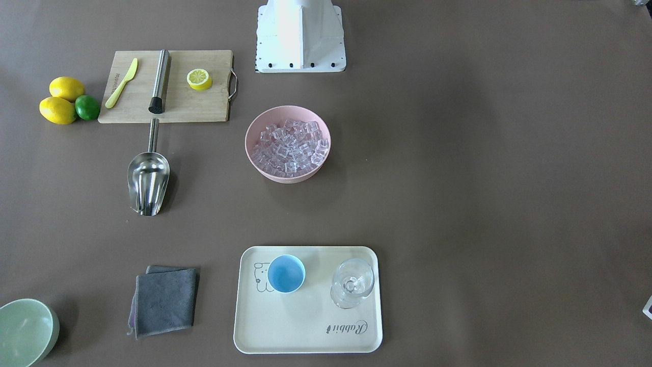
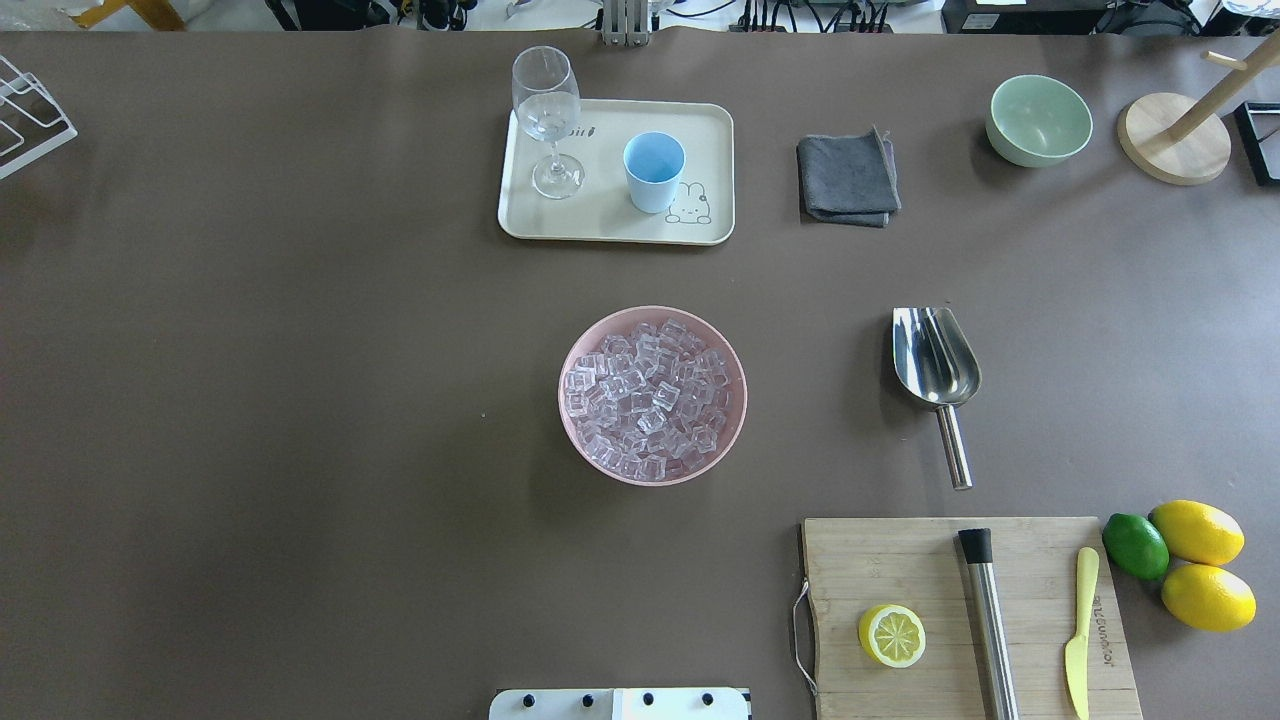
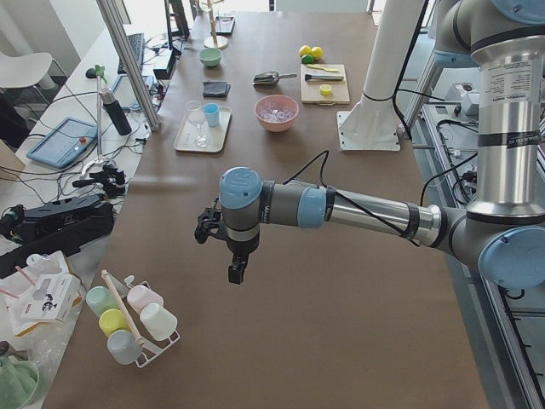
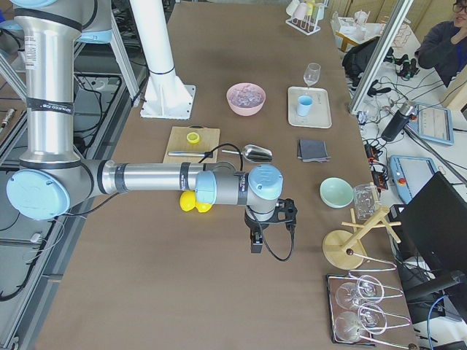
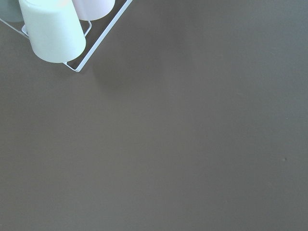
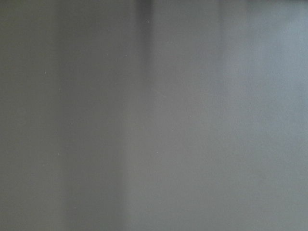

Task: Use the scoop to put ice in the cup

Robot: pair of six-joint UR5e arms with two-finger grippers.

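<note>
The ice (image 2: pixel 650 400) is a heap of clear cubes in a pink bowl (image 2: pixel 572 352) at the table's middle; it also shows in the front view (image 1: pixel 290 145). The light-blue cup (image 2: pixel 654 172) stands upright and empty on a cream tray (image 2: pixel 600 225). The steel scoop (image 2: pixel 935 355) lies on the table to the right of the bowl, with its handle toward the robot. My left gripper (image 3: pixel 236 273) hangs over bare table far from these things. My right gripper (image 4: pixel 255 244) hangs over bare table at the other end. I cannot tell whether either is open or shut.
A stemmed glass (image 2: pixel 545 110) shares the tray. A cutting board (image 2: pixel 930 570) holds a lemon half, a steel cylinder and a yellow knife, with two lemons and a lime (image 2: pixel 1135 545) beside it. A grey cloth (image 2: pixel 845 180), green bowl (image 2: pixel 1040 120) and cup rack (image 5: pixel 53 33) stand around.
</note>
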